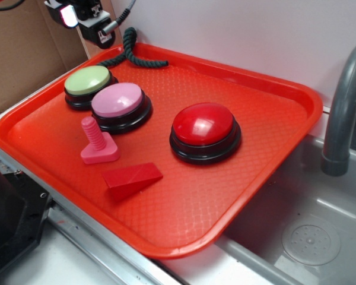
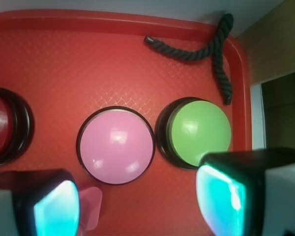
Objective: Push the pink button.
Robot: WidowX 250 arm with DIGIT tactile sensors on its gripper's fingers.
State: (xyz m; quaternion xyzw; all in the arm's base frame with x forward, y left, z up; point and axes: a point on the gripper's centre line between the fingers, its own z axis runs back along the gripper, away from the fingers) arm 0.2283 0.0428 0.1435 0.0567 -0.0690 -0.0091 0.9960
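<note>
While untouched, pink button (image 1: 120,101) on tray (image 1: 267,136)

Red button (image 2: 2,129): cropped by the wrist view's left edge. Pink bolt toy (image 2: 91,206): blurred, partly behind a finger pad (image 2: 54,209). Gripper (image 1: 83,16): cut off by the exterior view's top edge. Grey faucet (image 1: 344,113): cropped at right. Rope (image 1: 127,50): no end hidden behind the gripper.
</note>
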